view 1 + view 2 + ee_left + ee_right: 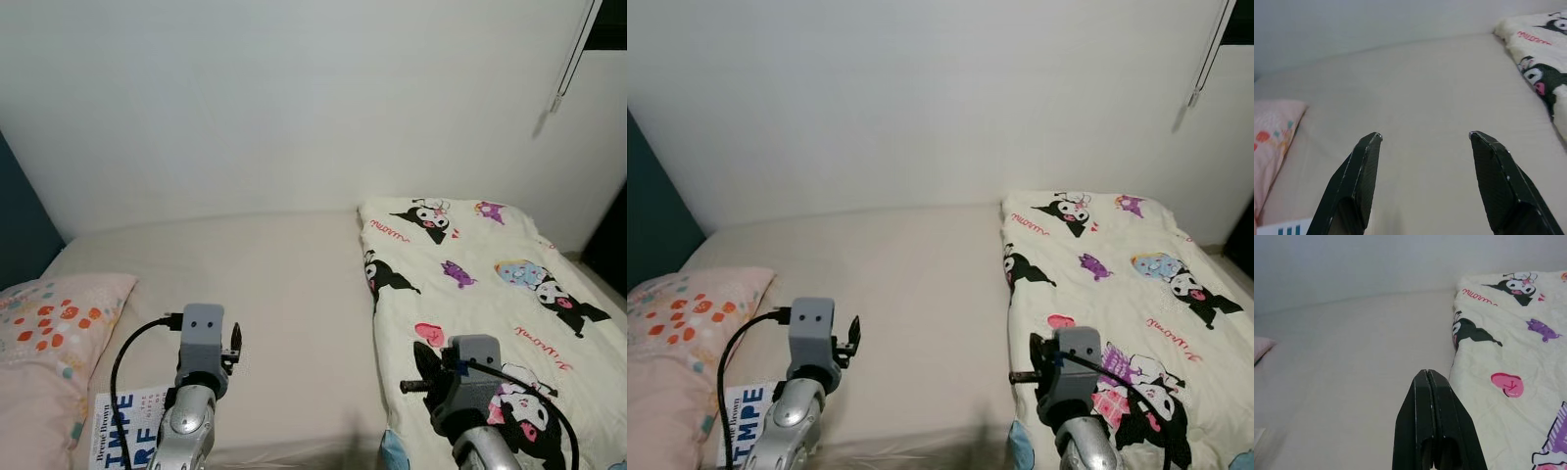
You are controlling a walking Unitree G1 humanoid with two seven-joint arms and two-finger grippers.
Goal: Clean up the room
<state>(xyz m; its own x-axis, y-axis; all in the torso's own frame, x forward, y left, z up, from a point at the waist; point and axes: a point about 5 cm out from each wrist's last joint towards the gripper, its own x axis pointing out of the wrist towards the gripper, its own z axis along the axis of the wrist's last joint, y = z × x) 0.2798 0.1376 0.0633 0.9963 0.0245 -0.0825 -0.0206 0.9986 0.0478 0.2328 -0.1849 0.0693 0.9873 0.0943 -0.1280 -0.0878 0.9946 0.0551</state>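
The book (125,428) lies at the bed's near left edge, beside the pillow (54,333), probably nearest the left gripper (1424,139), whose fingers are spread; the right gripper (1426,374) is pinched closed on nothing.

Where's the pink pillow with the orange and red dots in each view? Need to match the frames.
Left eye view: pink dotted pillow at lower left, above the book.
Right eye view: lower left.
Left wrist view: at the left edge, beside the open left gripper.
Right wrist view: just a pink corner at the left edge; right gripper shut.
Shared landmark: the cartoon-print cream blanket on the bed's right side.
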